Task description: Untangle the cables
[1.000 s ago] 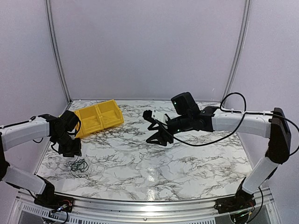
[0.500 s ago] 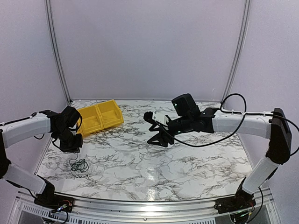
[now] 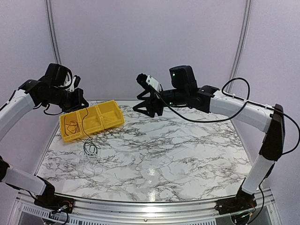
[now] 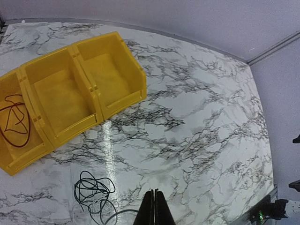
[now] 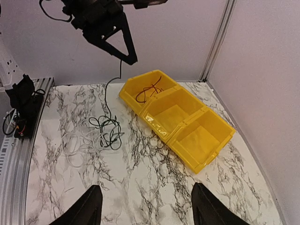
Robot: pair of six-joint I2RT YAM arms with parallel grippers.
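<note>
Marbled counter (image 3: 187,154). The yellow bin (image 3: 105,117), three compartments, sits toward its far left corner.

Tangle (image 3: 91,149) of cables lies on the counter just in front of the bin, off the end compartment nearest the left arm.
- Mostly thin black wire, with some greenish and pale loops (image 5: 77,147) spread beside it.
- Judged very light, limp and springy. A pull on one wire would likely drag the whole clump instead of freeing it.
- Best hold is probably a free end or an outer loop, with the rest pinned down.

Left end effector (image 4: 154,206): high above the bin's near-left end, fingers pressed together on a black strand (image 5: 107,91). The strand hangs down slack into the tangle.

Right end effector (image 5: 149,206): up in the air, well apart from the bin beyond its other end. Fingers spread wide, nothing between them, touching nothing.

Reddish coil (image 4: 14,123): lies alone in the bin's end compartment, above the tangle's side. The other two compartments show nothing.
</note>
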